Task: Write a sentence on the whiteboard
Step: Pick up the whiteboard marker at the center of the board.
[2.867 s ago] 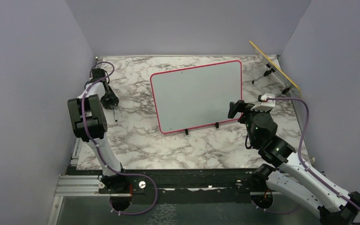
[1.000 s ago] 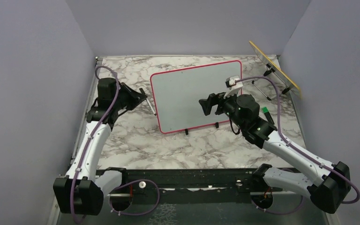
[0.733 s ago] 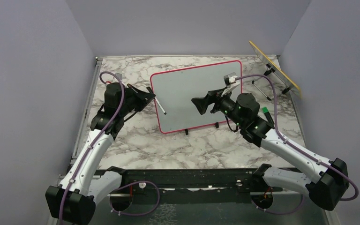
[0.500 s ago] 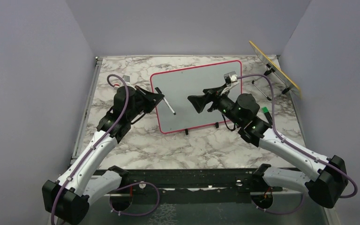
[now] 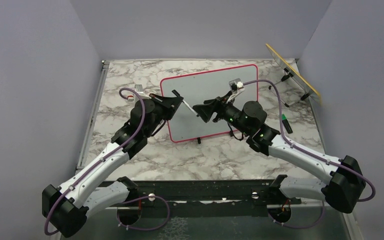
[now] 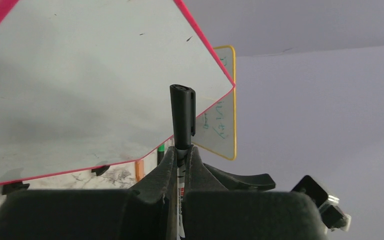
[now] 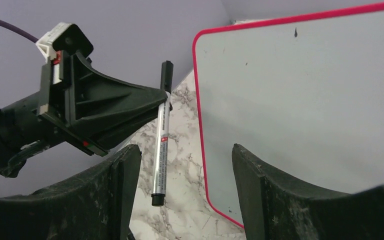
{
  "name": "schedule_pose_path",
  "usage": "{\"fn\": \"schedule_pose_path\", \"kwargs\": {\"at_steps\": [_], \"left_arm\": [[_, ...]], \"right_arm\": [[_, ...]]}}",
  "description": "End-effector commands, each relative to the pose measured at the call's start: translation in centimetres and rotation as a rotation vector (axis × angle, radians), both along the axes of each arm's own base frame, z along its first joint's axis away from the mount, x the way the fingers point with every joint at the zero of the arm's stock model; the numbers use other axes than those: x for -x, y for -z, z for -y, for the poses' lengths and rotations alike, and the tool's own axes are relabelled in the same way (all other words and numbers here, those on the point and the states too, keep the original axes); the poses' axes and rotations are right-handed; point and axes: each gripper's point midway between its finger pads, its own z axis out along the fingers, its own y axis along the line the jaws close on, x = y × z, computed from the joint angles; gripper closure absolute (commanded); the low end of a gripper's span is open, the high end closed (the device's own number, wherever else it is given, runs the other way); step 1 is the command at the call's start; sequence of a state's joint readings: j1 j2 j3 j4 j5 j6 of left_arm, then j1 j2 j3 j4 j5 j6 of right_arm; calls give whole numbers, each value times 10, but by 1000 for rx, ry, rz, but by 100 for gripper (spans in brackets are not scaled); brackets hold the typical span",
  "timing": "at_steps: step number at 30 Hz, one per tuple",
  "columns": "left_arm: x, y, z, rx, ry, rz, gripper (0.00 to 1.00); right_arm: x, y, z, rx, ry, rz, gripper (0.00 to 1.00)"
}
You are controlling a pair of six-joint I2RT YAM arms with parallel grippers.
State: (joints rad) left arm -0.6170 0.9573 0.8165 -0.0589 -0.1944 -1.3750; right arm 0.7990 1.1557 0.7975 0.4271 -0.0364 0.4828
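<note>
The whiteboard (image 5: 215, 95) stands on its small black feet at the middle of the marble table (image 5: 130, 85), its pink-framed face white but for a few dark specks, with the yellow-edged panel (image 5: 294, 71) well apart at the far right. The left gripper (image 5: 176, 101) is clamped tight on a silver marker (image 5: 190, 109) just below its black cap, holding it in front of the board's left part. The right gripper (image 5: 203, 111) faces it with fingers spread wide and nothing in them, the marker's free end just beside one fingertip (image 7: 130, 152); I cannot tell whether they touch.
</note>
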Motion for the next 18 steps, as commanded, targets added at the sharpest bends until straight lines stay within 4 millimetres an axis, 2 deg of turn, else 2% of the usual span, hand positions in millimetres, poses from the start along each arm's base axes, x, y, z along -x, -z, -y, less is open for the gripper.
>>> {"fn": "schedule_pose_path", "kwargs": {"at_steps": [1,12,18], "left_arm": [[-8,-22,1,82,-67,59,100],[-10,-19,16,108,-52,55,100],[-10,-20,20,131,-49,54,100]], "right_arm": [[3,-16,-14,-59,-45,-6,30],[3,-15,-24,-91,-65,-27,45],[2,-14,-25,-108,-59,-27,59]]}}
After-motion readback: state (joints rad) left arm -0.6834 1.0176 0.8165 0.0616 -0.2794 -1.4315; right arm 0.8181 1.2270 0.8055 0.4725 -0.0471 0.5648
